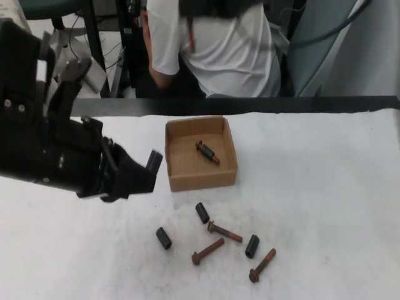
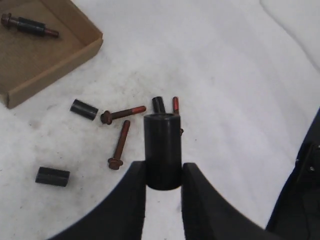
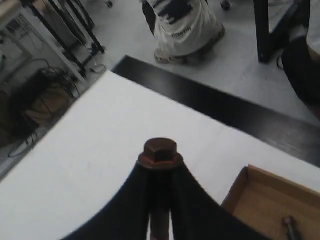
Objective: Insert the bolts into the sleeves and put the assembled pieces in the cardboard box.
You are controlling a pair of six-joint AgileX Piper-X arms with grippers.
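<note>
Sleeve (image 2: 162,140), stiff and likely slippery, was pinched near one end by the left tool (image 2: 163,167), while the right tool (image 3: 160,170) gripped the rigid bolt (image 3: 160,150) under its head.

white surface (image 1: 325,187), dark smudges (image 2: 135,82) mid-area; black strip (image 1: 312,103) along far edge; cables (image 3: 30,95) on floor (image 3: 125,35) beyond.

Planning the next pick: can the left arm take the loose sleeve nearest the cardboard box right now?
Probably not yet: the left hand is shut on a black sleeve. The loose sleeve lies bare on the bench, nothing over it, so the full hand is the only obstacle.
</note>
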